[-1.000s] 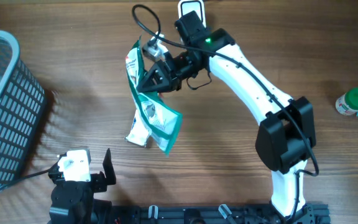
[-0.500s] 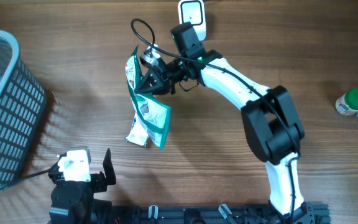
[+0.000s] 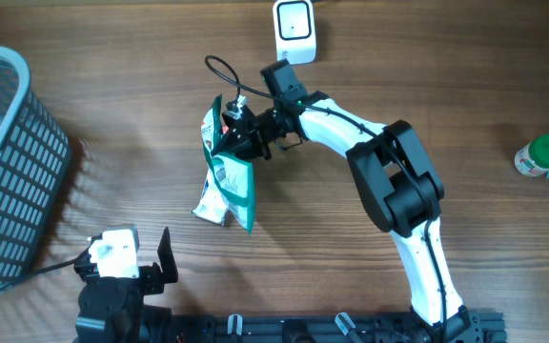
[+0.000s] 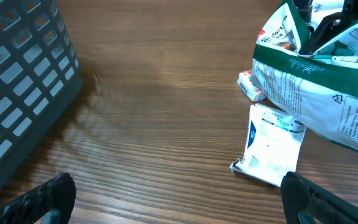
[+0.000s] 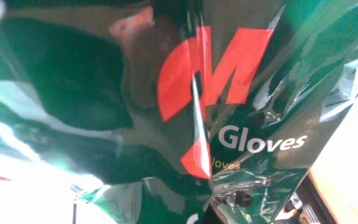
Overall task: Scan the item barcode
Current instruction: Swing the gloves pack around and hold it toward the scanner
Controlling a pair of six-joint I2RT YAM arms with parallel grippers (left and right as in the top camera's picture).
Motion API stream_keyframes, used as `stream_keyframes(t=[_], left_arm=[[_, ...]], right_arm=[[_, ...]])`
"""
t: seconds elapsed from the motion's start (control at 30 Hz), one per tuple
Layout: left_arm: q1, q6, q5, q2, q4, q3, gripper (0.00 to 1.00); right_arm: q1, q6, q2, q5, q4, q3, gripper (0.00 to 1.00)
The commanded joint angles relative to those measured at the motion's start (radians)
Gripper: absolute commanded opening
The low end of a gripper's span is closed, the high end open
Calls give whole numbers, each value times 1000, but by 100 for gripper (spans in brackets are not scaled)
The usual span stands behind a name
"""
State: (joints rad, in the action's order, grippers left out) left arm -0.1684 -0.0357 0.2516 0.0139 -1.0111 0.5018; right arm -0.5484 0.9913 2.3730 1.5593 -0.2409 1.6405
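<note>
Seen from overhead, the right gripper (image 3: 232, 138) is clenching the top edge of the glove pack (image 3: 233, 183). The pack is dangling with its long axis running from the gripper back toward the robot's base. The scanner (image 3: 294, 20) is sitting near, on the gripper's far side, opposite the pack's free end, so the right arm is by far the nearer one for presenting the barcode. The left gripper (image 3: 163, 259) is waiting well apart, jaws spread wide and holding nothing. From the left wrist, the pack is showing ahead and to that gripper's right, overlapping a small white packet (image 4: 269, 146) lying below it. From the right wrist, the pack's glossy "Gloves" face is filling the frame right against the gripper, and no barcode is showing there.
</note>
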Motion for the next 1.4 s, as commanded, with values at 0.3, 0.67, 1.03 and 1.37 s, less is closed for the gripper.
stream_keyframes(t=[0.3,0.67,1.03,1.37], left_arm=[[-5,-5,-8,-5,2,-1,100],[-5,-5,-8,-5,2,-1,100],[-5,-5,-8,-5,2,-1,100],[-5,-5,-8,-5,2,-1,100]], right_arm=[[26,-93,-109,64,39,1,4],[1,-63,-320,-100,-174,1,4],[-20,-129,-666,-1353,-936,1,5],[44,-169,-571,-1579,-517,2,5]])
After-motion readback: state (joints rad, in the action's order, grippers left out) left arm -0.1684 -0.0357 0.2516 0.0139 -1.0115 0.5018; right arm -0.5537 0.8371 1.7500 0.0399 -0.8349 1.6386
